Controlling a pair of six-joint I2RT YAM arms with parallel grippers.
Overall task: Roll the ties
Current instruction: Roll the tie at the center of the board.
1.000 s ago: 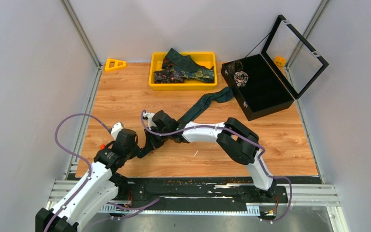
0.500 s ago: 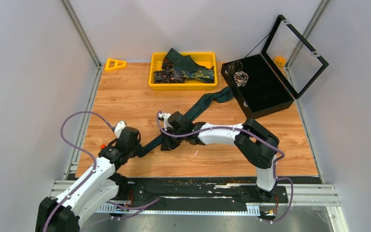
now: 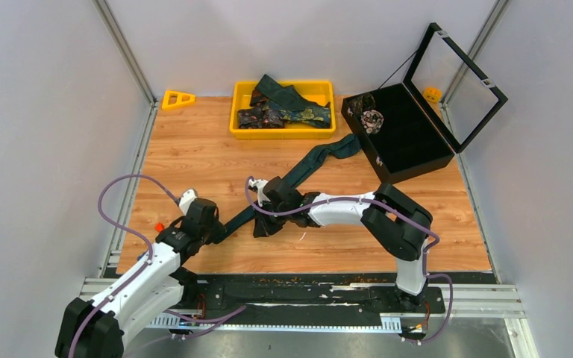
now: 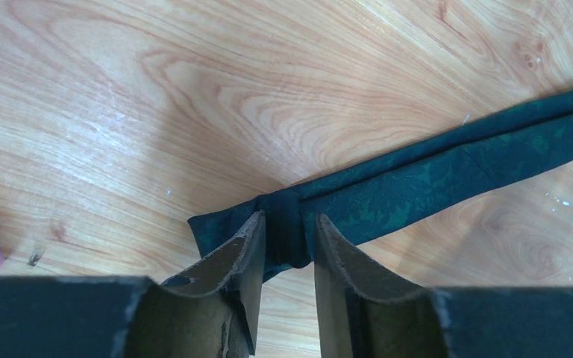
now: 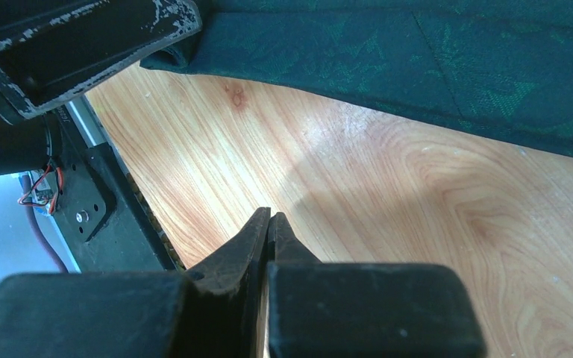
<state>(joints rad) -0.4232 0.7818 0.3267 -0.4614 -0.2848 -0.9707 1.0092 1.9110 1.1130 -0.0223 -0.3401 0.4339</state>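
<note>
A long dark teal-green tie (image 3: 306, 164) lies slantwise on the wooden table, from the black case down to my left gripper (image 3: 210, 224). In the left wrist view the tie's (image 4: 448, 160) narrow end sits bunched in a fold between the fingertips of the left gripper (image 4: 289, 216). Those jaws stand a little apart, open. My right gripper (image 3: 262, 224) hovers low by the middle of the tie, where the cloth lies flat. In its own view the right gripper (image 5: 271, 215) is shut and empty, with the tie (image 5: 418, 60) beyond it. More ties (image 3: 283, 108) lie piled in the yellow tray (image 3: 242, 130).
The black case (image 3: 410, 149) stands at the back right with its clear lid up and a rolled patterned tie (image 3: 373, 119) inside. A yellow triangle (image 3: 177, 98) lies at the back left. A small yellow piece (image 3: 433, 94) sits behind the case. Grey walls close in both sides.
My left gripper has gone from shut on the tie's narrow end to slightly open. The right arm has shifted to the right and nearer along the tie, and the left arm has barely moved.
</note>
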